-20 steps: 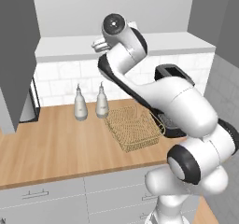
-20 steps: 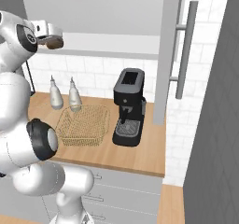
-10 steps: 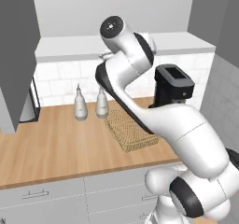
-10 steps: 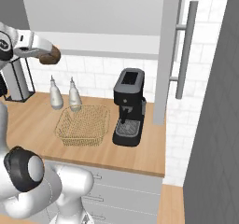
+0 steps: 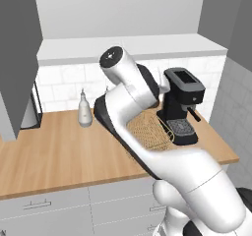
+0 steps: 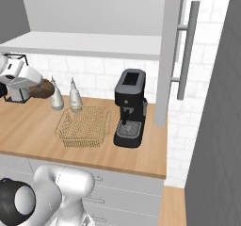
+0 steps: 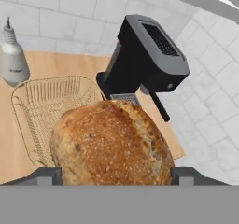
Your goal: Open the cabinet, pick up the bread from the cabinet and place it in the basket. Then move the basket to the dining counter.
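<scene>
Above the counter, left of the wicker basket (image 6: 84,126), the gripper (image 6: 36,89) has its jaws spread wide around the bread (image 7: 112,143), holding it. Best to bring the loaf over the basket centre, lower it, then release, away from the coffee machine (image 6: 129,108).

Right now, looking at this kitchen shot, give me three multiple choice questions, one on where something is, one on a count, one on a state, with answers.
1. Where does the coffee machine stand?
A. To the right of the basket in the right base view
B. Inside the basket
C. On the cabinet shelf

2. How many bottles stand behind the basket?
A. None
B. Two
C. Five

3. What is the state of the bread?
A. Lying in the basket
B. On the shelf
C. Held in the gripper, in the air

Answers: 1 A, the machine stands on the counter beside the basket. 2 B, two pale bottles show by the tiles. 3 C, the loaf sits between the fingers above the counter.
</scene>
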